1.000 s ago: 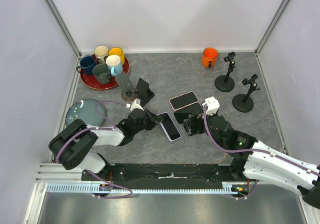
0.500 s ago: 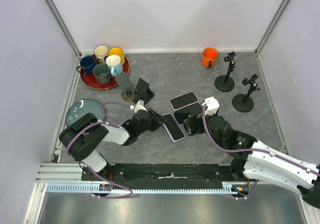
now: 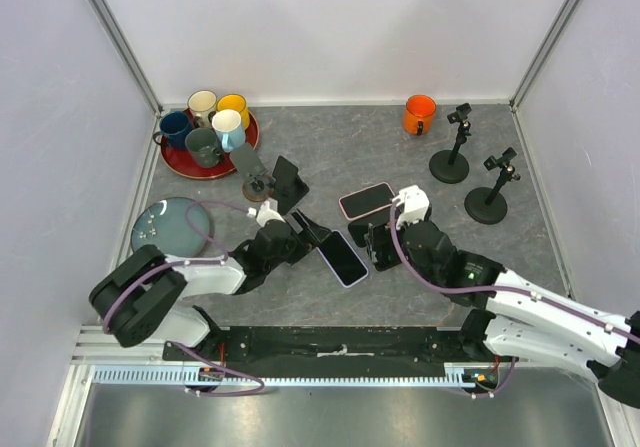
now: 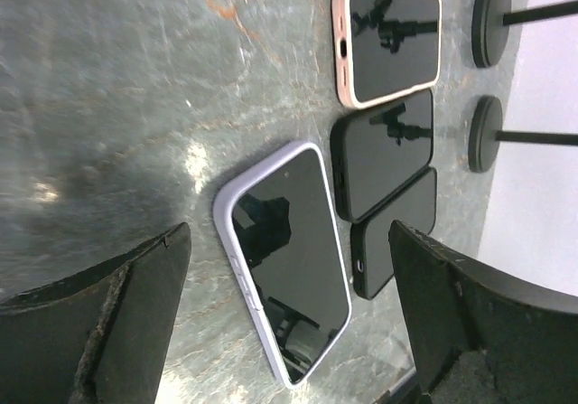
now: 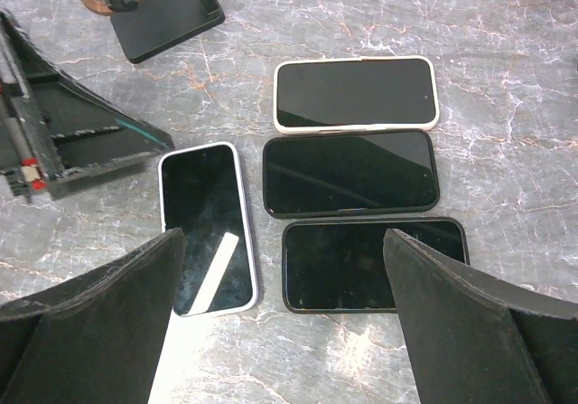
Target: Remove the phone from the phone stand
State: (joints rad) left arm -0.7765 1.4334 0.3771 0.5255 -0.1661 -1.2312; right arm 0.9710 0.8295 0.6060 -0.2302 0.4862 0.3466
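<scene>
The phone [image 3: 341, 258] in a lavender case lies flat and face up on the table, off the black phone stand [image 3: 288, 178], which holds nothing. My left gripper [image 3: 310, 232] is open just left of the phone. In the left wrist view the phone [image 4: 289, 259] lies between and beyond the wide-apart fingers of my left gripper [image 4: 289, 232], touching neither. My right gripper [image 3: 385, 242] is open over the two black phones. Its wrist view shows the phone [image 5: 206, 228], the stand [image 5: 163, 11] and my open right gripper [image 5: 282, 237] holding nothing.
A pink-cased phone [image 3: 367, 199] and two black phones [image 5: 350, 173] [image 5: 375, 266] lie right of the lavender one. A red tray of mugs [image 3: 208, 132], a grey plate [image 3: 168, 225], an orange mug [image 3: 419, 114] and two clamp stands [image 3: 450, 157] [image 3: 490, 195] stand around.
My left gripper went from shut to open and let go of the lavender phone, which now rests flat on the table. The right arm shifted slightly away from me.
</scene>
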